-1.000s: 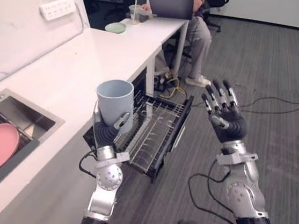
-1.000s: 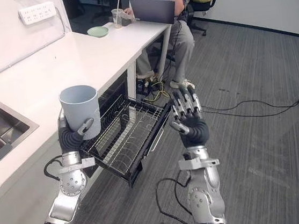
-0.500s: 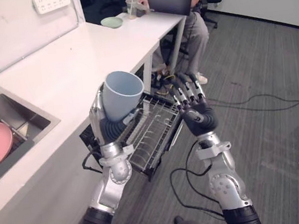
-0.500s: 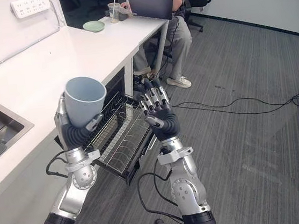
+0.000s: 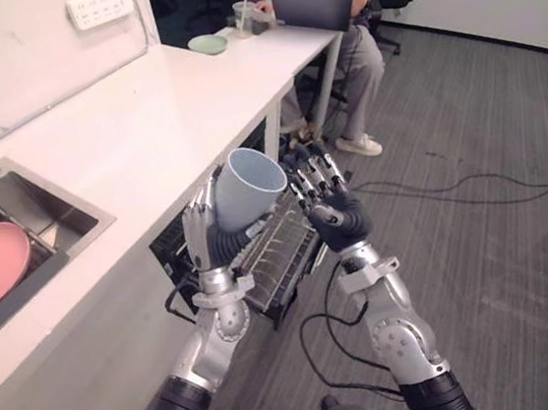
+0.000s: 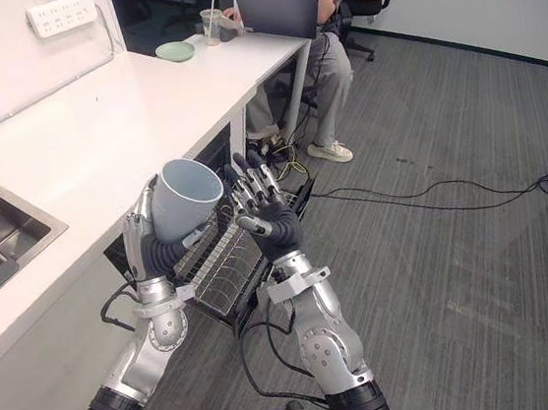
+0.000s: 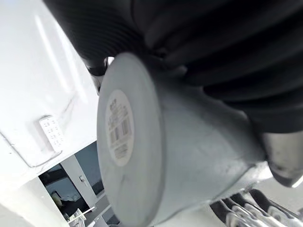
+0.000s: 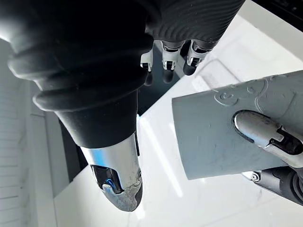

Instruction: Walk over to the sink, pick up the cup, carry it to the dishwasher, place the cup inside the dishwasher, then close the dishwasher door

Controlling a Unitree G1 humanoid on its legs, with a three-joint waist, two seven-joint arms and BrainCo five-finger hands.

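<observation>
Cup [image 5: 245,188]: pale blue-grey, tilted with its mouth toward the right hand, was held above the pulled-out rack.
Left hand [image 5: 216,241]: fingers and thumb were curled round the cup's lower body, hiding part of it.
Right hand [image 5: 333,214]: fingers were straight and spread, just beside the rim; contact could not be made out.
Dishwasher rack [image 5: 278,254]: was largely hidden behind both hands.

The cup [image 5: 245,190] looks matt plastic with a raised swirl pattern. The counter [image 5: 135,112] is glossy white, the sink [image 5: 57,215] brushed metal, the rack [image 5: 277,252] thin wire, the floor [image 5: 490,190] ribbed carpet.
</observation>
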